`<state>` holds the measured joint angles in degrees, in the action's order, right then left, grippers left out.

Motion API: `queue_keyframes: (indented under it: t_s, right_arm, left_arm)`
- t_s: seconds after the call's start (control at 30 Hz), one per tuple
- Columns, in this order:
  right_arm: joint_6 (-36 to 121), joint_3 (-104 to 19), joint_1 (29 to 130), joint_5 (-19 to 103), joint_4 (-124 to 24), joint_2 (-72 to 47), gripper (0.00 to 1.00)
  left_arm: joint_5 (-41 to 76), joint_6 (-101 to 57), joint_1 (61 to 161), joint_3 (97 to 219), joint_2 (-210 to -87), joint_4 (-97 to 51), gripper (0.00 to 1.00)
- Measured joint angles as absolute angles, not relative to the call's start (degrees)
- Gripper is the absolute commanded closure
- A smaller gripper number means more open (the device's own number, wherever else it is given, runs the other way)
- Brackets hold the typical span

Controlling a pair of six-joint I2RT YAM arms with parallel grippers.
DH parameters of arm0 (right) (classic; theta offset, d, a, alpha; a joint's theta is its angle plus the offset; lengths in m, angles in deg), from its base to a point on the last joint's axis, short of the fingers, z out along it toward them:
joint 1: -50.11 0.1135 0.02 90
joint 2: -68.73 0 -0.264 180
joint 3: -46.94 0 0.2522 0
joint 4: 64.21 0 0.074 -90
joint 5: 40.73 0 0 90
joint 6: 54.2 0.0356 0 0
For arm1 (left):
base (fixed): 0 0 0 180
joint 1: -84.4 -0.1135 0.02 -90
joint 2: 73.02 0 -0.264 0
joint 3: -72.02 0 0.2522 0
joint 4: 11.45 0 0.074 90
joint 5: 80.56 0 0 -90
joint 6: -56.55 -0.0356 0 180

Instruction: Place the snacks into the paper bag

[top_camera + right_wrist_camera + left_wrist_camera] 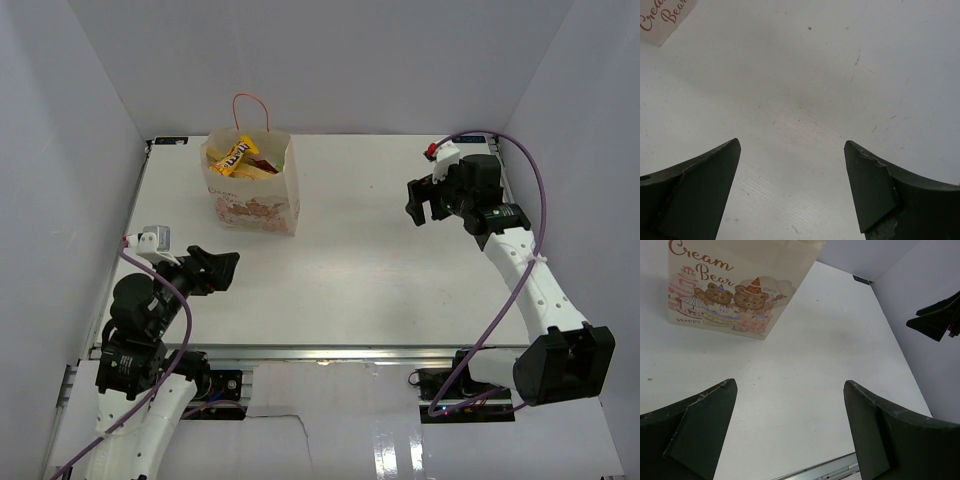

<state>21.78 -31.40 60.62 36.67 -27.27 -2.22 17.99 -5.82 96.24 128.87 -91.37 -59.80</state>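
The paper bag (pixel 252 190) stands upright at the far left of the worktop (pixel 380 270), mouth up. The snacks (pixel 238 157) that show, a yellow packet topmost, lie inside it. The left hand (pixel 226 270) is the nearer of the two, with the bag just far and slightly right of it. The right hand (pixel 416 205) hangs well apart on the bag's right side. Both hands are spread wide and hold nothing, so I judge that the packing looks finished and no reach toward the bag is called for.
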Motion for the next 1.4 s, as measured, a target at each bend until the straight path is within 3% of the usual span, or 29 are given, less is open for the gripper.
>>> queue_keyframes:
  t_s: [1.4]
  right_arm:
    - [24.91, -25.50, 60.62, 44.71, -28.88, 3.63, 0.10]
  left_arm:
    - [17.36, 1.53, 96.24, 122.82, -88.33, -55.28, 0.02]
